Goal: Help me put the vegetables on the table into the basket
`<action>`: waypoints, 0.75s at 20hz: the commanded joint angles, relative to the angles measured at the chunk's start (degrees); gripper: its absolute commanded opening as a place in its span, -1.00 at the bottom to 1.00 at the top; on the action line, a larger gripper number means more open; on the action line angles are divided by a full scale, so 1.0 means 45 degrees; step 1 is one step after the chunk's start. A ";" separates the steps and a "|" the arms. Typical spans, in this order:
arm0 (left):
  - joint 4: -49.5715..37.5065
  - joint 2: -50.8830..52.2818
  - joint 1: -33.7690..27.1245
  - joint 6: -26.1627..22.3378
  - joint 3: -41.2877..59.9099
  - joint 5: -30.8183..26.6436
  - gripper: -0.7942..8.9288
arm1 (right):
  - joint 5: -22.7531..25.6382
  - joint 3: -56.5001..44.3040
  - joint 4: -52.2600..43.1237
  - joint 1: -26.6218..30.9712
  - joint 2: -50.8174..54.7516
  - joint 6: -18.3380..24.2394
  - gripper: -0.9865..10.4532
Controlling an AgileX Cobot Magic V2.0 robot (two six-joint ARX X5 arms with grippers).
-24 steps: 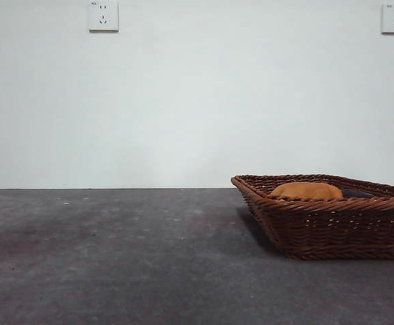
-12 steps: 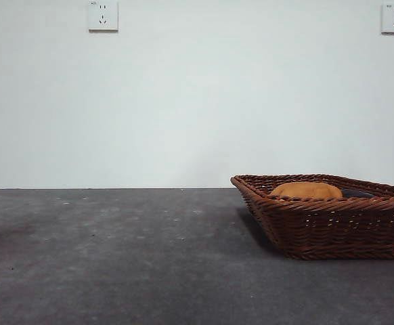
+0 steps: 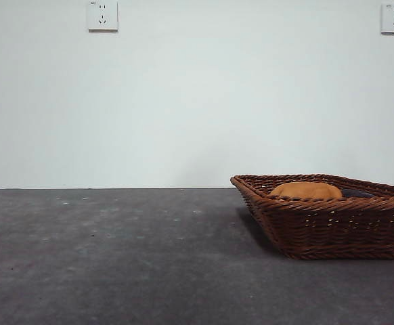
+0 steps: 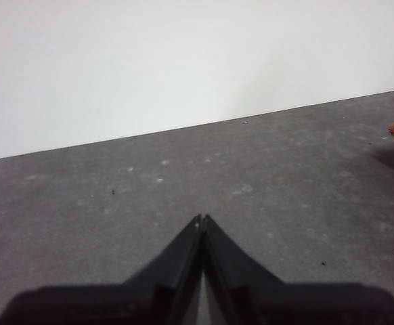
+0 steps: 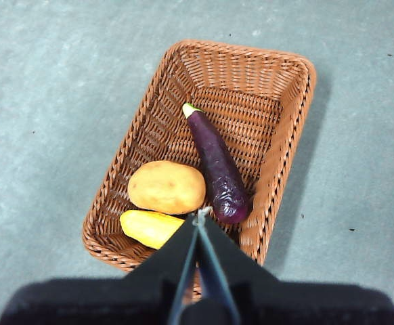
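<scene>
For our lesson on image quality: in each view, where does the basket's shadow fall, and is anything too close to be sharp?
Front view: a soft shadow lies on the table left of the basket. Right wrist view: the basket casts a faint shadow along one long side; the right gripper looks blurred. Left wrist view: the left gripper is a dark, soft-edged shape.

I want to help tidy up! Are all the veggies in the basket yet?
Yes, it looks finished. The corn, potato and purple eggplant all lie inside the basket. The right gripper is shut above the basket holding nothing, and the left gripper is shut over bare table. No vegetables show outside the basket.
</scene>
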State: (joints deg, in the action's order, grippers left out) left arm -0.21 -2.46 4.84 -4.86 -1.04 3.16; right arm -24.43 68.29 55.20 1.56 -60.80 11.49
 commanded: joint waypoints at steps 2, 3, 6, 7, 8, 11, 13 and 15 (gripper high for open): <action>0.0908 0.0500 -0.0379 0.0185 0.0136 -0.0044 -0.84 | 0.0000 0.0005 -0.0092 -0.0019 -0.0024 0.0087 -0.82; 0.1341 0.0500 -0.0437 0.0185 0.0136 -0.0019 -0.84 | 0.0005 0.0005 -0.0092 -0.0019 -0.0024 0.0087 -0.82; 0.2137 0.0500 -0.0437 0.0180 0.0126 0.0063 -0.84 | 0.0005 0.0005 -0.0112 -0.0019 -0.0024 0.0087 -0.82; 0.2137 0.0500 -0.0442 0.0364 0.0126 0.0058 -0.84 | 0.0005 0.0005 -0.0175 -0.0019 -0.0024 0.0087 -0.82; 0.2142 0.0500 -0.0447 0.0408 0.0126 0.0053 -0.84 | 0.0005 0.0005 -0.0262 -0.0019 -0.0024 0.0087 -0.82; 0.2147 0.0335 -0.0442 0.0408 0.0126 0.0053 -0.84 | 0.0005 0.0005 -0.0359 -0.0015 -0.0024 0.0087 -0.82; 0.2147 0.0243 -0.0442 0.0408 0.0126 0.0053 -0.84 | 0.0005 0.0005 -0.0359 -0.0015 -0.0024 0.0087 -0.82; 0.2142 0.0146 -0.0442 0.0408 0.0126 0.0053 -0.84 | 0.0005 0.0005 -0.0359 -0.0015 -0.0024 0.0087 -0.82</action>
State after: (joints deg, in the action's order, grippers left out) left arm 9.82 -1.80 3.05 -3.38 -1.04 3.38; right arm -24.43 68.29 53.93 1.56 -60.82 11.60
